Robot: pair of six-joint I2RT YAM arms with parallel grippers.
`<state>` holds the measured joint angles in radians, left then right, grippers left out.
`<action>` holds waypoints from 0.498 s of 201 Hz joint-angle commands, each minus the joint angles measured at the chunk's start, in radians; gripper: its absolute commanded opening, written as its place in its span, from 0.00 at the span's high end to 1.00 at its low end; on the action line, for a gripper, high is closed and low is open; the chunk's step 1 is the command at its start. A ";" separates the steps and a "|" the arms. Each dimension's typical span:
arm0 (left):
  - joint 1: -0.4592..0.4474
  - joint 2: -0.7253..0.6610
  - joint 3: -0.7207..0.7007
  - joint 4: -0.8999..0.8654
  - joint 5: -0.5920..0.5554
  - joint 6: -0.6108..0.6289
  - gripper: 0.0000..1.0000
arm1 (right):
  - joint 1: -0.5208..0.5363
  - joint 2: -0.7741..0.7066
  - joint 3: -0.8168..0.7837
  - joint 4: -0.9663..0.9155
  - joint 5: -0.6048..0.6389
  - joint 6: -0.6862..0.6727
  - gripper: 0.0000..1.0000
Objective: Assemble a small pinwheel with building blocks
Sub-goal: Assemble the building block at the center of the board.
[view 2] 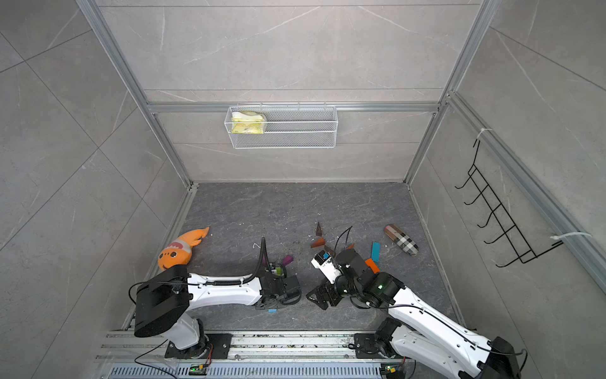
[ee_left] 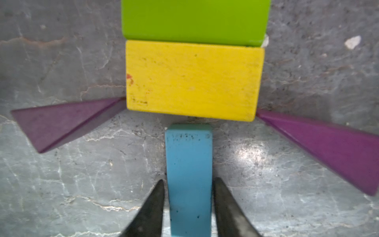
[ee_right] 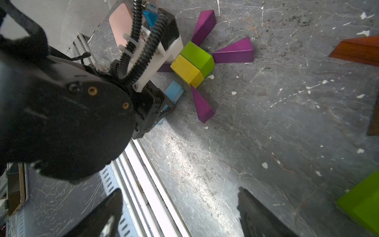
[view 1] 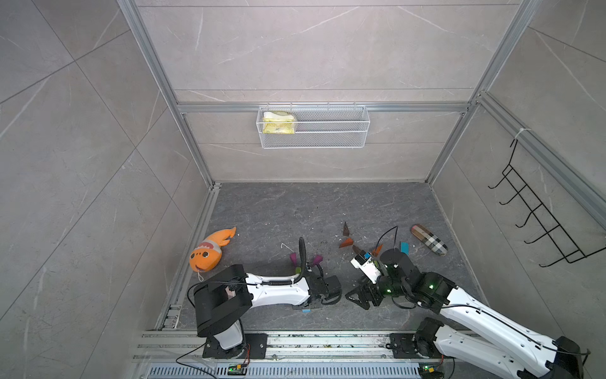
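L gripper (ee_left: 189, 179) straddles flat matte blue bar (ee_left: 188, 153).

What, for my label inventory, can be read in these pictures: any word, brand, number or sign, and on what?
No text here can be read.
Blue bar: faint dark marks near its end by the yellow block, too blurred to read.
Yellow packet in the wire basket: any print is too small to read.
Plaid pouch: pattern only, no writing seen.
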<state>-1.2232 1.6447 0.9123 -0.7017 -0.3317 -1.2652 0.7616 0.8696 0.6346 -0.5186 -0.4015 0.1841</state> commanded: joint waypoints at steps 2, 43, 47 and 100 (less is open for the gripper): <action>0.004 0.014 0.026 -0.022 -0.021 0.009 0.51 | 0.000 0.009 -0.001 0.009 -0.016 -0.002 0.12; -0.003 -0.040 0.080 -0.118 -0.070 0.031 0.35 | -0.001 0.005 0.001 0.004 0.033 0.016 0.13; -0.007 -0.054 0.087 -0.131 -0.077 0.036 0.36 | -0.001 0.003 0.001 0.004 0.049 0.023 0.13; 0.002 -0.314 0.168 -0.378 -0.192 0.163 0.32 | -0.040 0.129 0.105 -0.026 0.183 0.112 0.16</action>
<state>-1.2354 1.4620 1.0435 -0.9127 -0.4171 -1.1980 0.7395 0.9413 0.6617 -0.5339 -0.2913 0.2409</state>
